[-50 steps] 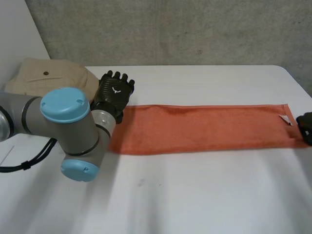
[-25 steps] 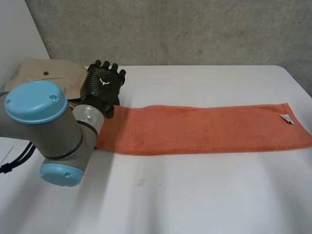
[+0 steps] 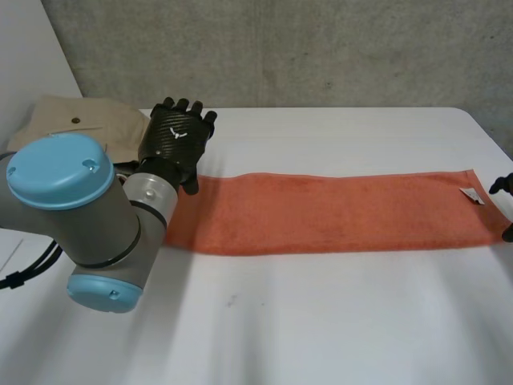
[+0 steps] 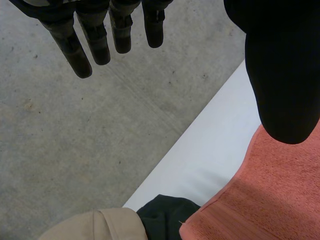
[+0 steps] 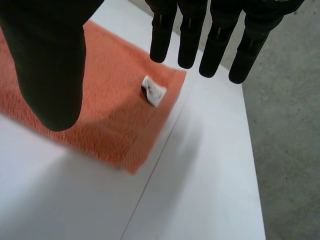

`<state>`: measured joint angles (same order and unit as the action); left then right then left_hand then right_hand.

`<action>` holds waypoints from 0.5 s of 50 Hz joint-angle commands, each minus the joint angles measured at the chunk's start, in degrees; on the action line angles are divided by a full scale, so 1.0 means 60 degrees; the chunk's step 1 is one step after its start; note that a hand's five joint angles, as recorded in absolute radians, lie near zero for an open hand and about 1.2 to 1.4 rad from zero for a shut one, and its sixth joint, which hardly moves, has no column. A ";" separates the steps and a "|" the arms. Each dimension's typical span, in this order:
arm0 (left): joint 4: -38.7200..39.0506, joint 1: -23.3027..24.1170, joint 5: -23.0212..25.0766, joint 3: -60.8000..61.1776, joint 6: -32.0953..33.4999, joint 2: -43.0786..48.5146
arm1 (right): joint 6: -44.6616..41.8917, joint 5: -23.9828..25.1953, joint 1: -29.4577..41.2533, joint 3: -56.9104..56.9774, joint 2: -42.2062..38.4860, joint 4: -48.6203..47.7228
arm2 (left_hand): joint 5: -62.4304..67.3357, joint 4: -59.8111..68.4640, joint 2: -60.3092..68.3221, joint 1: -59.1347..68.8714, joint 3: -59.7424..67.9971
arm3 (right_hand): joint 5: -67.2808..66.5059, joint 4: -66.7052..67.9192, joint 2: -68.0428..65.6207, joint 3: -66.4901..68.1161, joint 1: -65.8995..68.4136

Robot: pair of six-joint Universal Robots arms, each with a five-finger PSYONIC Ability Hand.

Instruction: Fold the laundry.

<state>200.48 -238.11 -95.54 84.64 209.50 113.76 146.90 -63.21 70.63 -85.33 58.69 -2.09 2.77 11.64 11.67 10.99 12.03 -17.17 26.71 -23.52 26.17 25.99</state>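
An orange towel (image 3: 337,212) lies flat in a long narrow strip across the white worktop (image 3: 321,321), running nearly the whole way between the robot's two arms. Its far and near edges are straight, and a small white label (image 5: 153,91) sits close to the corner at its right-hand end. It looks like soft, light terry cloth that will sag and drape once lifted rather than hold a shape. It has enough nap to grip without slipping, and nothing about it is fragile. The sensible places to take hold appear to be the corners of a short end, pinched between thumb and fingers, so that end can be carried over to meet the other. The left hand (image 3: 178,140) is poised at the towel's left end, its back uppermost in the head view. In its own wrist view the fingers are straight and spread out past the worktop's far edge, while the thumb hangs over the cloth's far edge. The hand is released and grasps nothing, and it does not touch the towel. The right hand (image 5: 47,60) hovers at the opposite end, fingers straight above the labelled corner and thumb over the cloth beside it. It is likewise released and empty. No fold has been made, so the job looks to be at its start. A beige garment (image 3: 76,124) lies heaped at the worktop's far left corner, just beyond the left hand.
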 commanded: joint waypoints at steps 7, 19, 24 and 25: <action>0.0000 -0.0027 0.0015 0.0073 -0.0009 0.0054 | -0.0357 -0.0012 -0.0096 0.0203 -0.0655 -0.0472 | -0.0462 -0.0274 -0.0279 -0.0164 -0.0339 | -0.1273 0.1349 -0.1881 0.1439 0.1468; 0.0029 -0.0027 0.0015 0.0146 -0.0038 0.0068 | -0.0342 0.0017 -0.0082 0.0321 -0.1036 -0.0853 | -0.0462 -0.0274 -0.0279 -0.0164 -0.0339 | -0.4377 0.4454 -0.4986 0.4543 0.4573; 0.0029 -0.0027 0.0015 0.0161 -0.0038 0.0068 | -0.0357 -0.0012 -0.0082 0.0320 -0.1168 -0.1029 | -0.0462 -0.0274 -0.0279 -0.0164 -0.0339 | -0.7929 0.8006 -0.8538 0.8095 0.8125; 0.0029 -0.0027 0.0015 0.0175 -0.0024 0.0068 | -0.0328 -0.0012 -0.0111 0.0321 -0.1168 -0.1058 | -0.0462 -0.0274 -0.0279 -0.0164 -0.0339 | -0.8797 0.8873 -0.9405 0.8963 0.8992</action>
<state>200.62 -238.26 -95.47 85.57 209.31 114.17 144.78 -63.19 70.15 -83.44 52.23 -7.53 2.77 11.64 11.67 10.99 12.03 -43.39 53.80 -54.48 53.73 54.13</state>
